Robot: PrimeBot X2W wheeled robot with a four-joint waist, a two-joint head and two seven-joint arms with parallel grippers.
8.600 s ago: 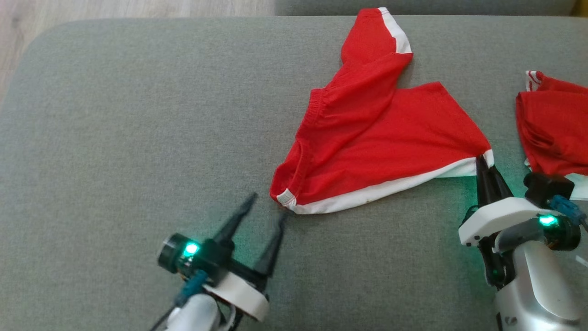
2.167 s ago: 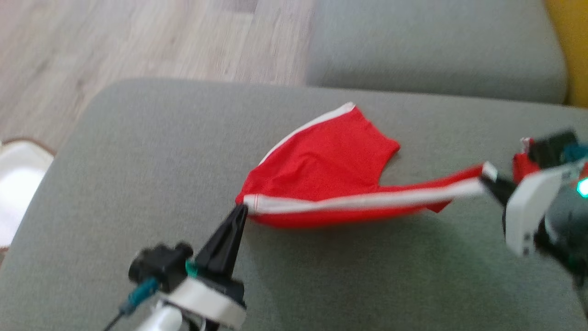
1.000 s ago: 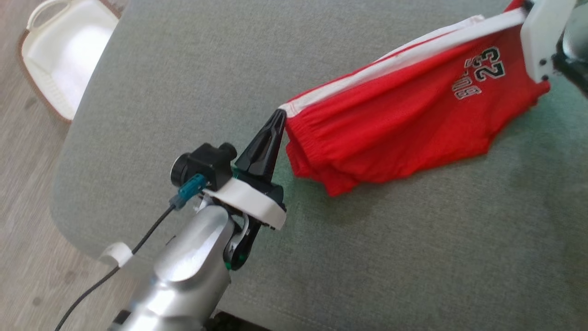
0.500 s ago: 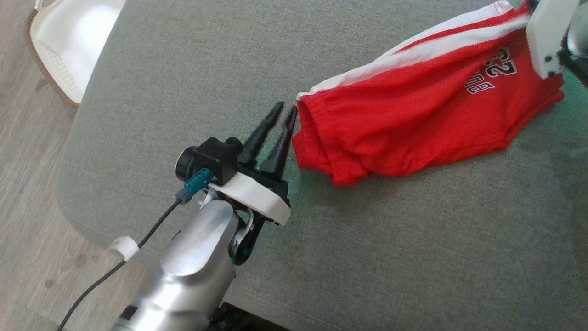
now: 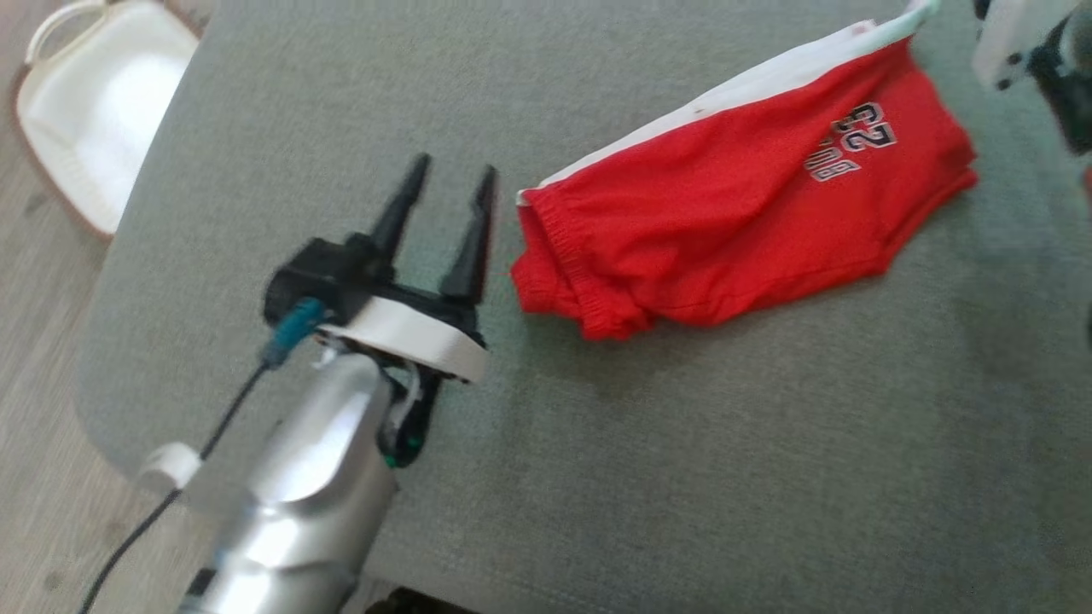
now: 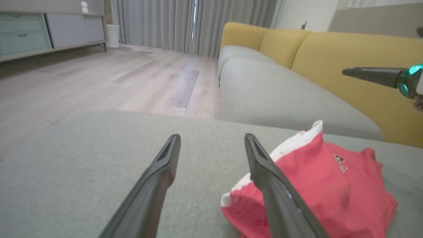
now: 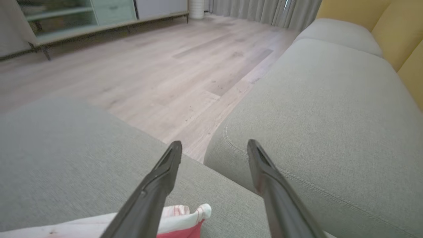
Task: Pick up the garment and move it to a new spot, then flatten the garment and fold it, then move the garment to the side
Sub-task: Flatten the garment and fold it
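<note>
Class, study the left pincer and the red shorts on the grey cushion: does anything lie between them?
Nothing visible does. Bare grey cushion lies between the open left pincer and the red shorts.

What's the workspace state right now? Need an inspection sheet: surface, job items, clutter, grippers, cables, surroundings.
Surface: grey cushion, fabric top, no stains seen.
Job's things: red shorts lying loosely doubled over on the cushion, white stripe along the far edge, number print facing up, not yet flat.
Clutter: white basket on the floor beside the cushion.
Grippers: left gripper open, holding nothing, beside the waistband end; right gripper open, holding nothing, over the shorts' white corner.
Cables: black cable hanging loose from the left wrist camera.
Surroundings: wood floor, yellow sofa back, grey curtains, low cabinet.
</note>
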